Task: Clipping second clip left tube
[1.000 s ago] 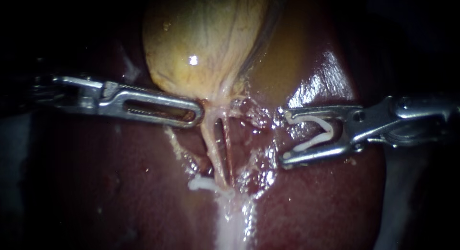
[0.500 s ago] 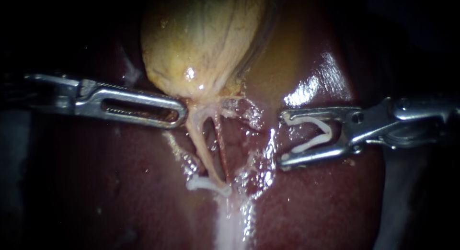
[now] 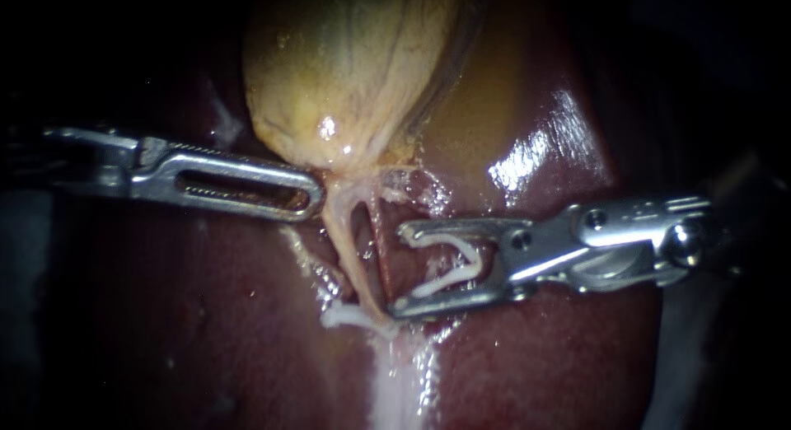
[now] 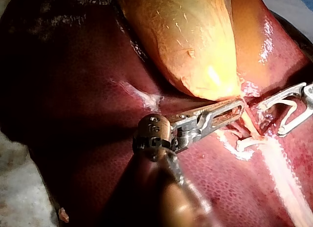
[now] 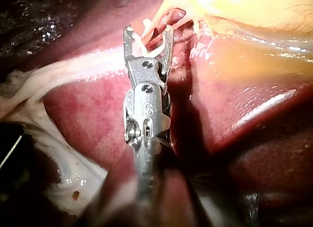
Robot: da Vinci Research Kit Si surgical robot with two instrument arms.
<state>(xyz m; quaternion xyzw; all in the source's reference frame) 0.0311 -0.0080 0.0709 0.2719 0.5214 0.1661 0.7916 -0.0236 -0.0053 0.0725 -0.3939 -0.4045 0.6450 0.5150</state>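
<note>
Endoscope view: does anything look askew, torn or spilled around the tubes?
Nothing stands out. One clip sits across the left tube's lower end; the right instrument holds a second clip, open, beside the tubes; the left instrument grips the gallbladder neck. No tear or spill shows.

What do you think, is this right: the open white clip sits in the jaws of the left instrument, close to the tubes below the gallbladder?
Not the left. The open white clip sits in the jaws of the right instrument, close to the tubes below the gallbladder, as the endoscope view shows. The left instrument carries no clip.
</note>
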